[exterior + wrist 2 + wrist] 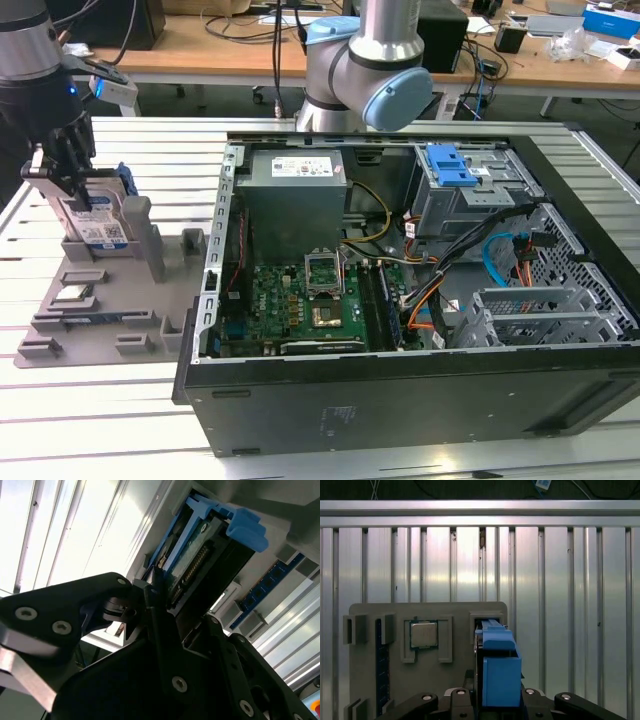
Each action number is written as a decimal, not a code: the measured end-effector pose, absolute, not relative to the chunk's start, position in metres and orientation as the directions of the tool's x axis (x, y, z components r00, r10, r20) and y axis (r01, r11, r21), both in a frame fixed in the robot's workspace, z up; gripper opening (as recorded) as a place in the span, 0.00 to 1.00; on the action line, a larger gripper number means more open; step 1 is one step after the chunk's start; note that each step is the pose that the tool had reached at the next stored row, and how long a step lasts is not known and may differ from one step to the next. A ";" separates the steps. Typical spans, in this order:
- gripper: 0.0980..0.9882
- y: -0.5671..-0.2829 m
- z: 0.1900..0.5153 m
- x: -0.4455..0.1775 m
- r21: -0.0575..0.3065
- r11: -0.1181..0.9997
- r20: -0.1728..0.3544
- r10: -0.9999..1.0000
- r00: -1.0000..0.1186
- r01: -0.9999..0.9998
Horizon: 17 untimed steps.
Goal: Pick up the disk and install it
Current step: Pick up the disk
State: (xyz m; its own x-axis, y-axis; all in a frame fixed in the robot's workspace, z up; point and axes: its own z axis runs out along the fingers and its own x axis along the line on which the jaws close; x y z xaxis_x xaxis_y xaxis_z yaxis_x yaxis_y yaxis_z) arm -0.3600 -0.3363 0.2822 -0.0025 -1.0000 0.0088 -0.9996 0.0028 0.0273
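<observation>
Claw [499,696] in the foreground of the first wrist view, pinching the disk [501,672] from two sides, with the jaws pressed against its flat faces. The disk stands upright on edge at a slot of the grey fixture tray [105,305], towards the exterior view's left; whether it is seated in the slot or raised off it cannot be told. Just beside the slot, a small square silver chip [423,634] lies in its own recess, and a dark memory strip [382,665] lies further along the tray. The tray rests on the slatted aluminium bench [90,420]. An open computer case [400,395] stands near the tray on the exterior view's right, its motherboard [300,305] exposed and a blue latch [450,165] at its far corner.
</observation>
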 end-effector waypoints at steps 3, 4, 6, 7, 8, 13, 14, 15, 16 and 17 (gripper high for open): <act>0.30 -0.336 0.282 -0.360 0.027 0.003 0.009 -1.000 -0.003 -1.000; 0.30 -0.336 0.282 -0.360 0.027 0.003 0.009 -1.000 -0.003 -1.000; 0.30 -0.336 0.282 -0.360 0.027 0.003 0.009 -1.000 -0.002 -1.000; 0.30 -0.336 0.282 -0.360 0.027 0.003 0.009 -1.000 -0.003 -1.000; 0.30 -0.336 0.283 -0.360 0.027 0.003 0.009 -1.000 -0.002 -1.000; 0.30 -0.336 0.290 -0.360 0.027 0.003 0.009 -1.000 -0.002 -1.000; 0.30 -0.336 0.292 -0.360 0.027 0.003 0.009 -1.000 -0.002 -1.000; 0.30 -0.336 0.295 -0.360 0.027 0.003 0.009 -1.000 -0.003 -1.000; 0.30 -0.336 0.297 -0.360 0.027 0.003 0.009 -1.000 -0.002 -1.000; 0.30 -0.336 0.299 -0.360 0.027 0.003 0.009 -1.000 -0.002 -1.000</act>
State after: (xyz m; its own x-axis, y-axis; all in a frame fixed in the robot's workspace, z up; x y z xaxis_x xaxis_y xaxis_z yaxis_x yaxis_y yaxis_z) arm -0.3600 -0.3362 0.2988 -0.0025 -1.0000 0.0088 -0.9996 0.0027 0.0273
